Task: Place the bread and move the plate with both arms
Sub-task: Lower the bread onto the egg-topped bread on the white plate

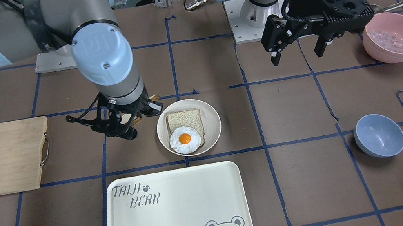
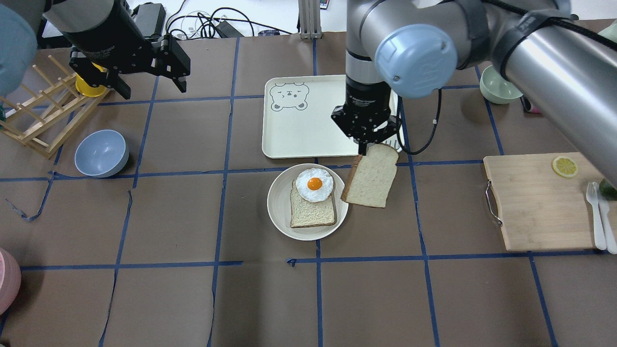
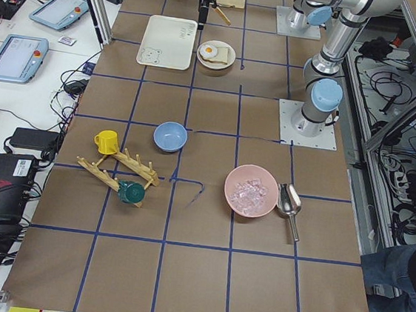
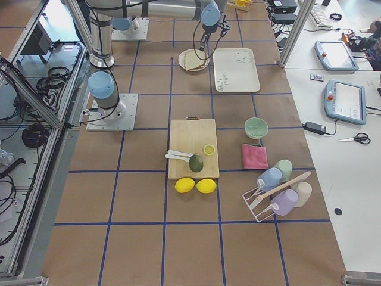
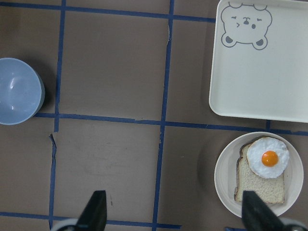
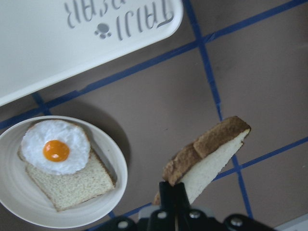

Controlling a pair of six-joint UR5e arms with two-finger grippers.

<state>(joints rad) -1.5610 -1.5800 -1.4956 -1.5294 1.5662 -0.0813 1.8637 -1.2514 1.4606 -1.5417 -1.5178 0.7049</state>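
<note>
My right gripper (image 2: 367, 144) is shut on the rounded top end of the bread (image 2: 370, 176), a beige slice with a dark crust. The slice hangs tilted above the table, just right of the plate (image 2: 279, 212). In the right wrist view the bread (image 6: 207, 163) sticks out from the shut fingertips (image 6: 174, 192), beside the plate (image 6: 14, 202). The round cream plate bears a paler slice (image 2: 312, 212) with a fried egg (image 2: 314, 184). My left gripper (image 2: 150, 87) is open and empty, high over the far left of the table; it also shows in the left wrist view (image 5: 175, 216).
The cream bear tray (image 2: 299, 135) lies just beyond the plate. A blue bowl (image 2: 101, 153) and a wooden rack (image 2: 43, 115) stand at the left. A cutting board (image 2: 535, 207) with a lemon slice and cutlery lies at the right. A pink bowl (image 1: 394, 36) sits near the left gripper.
</note>
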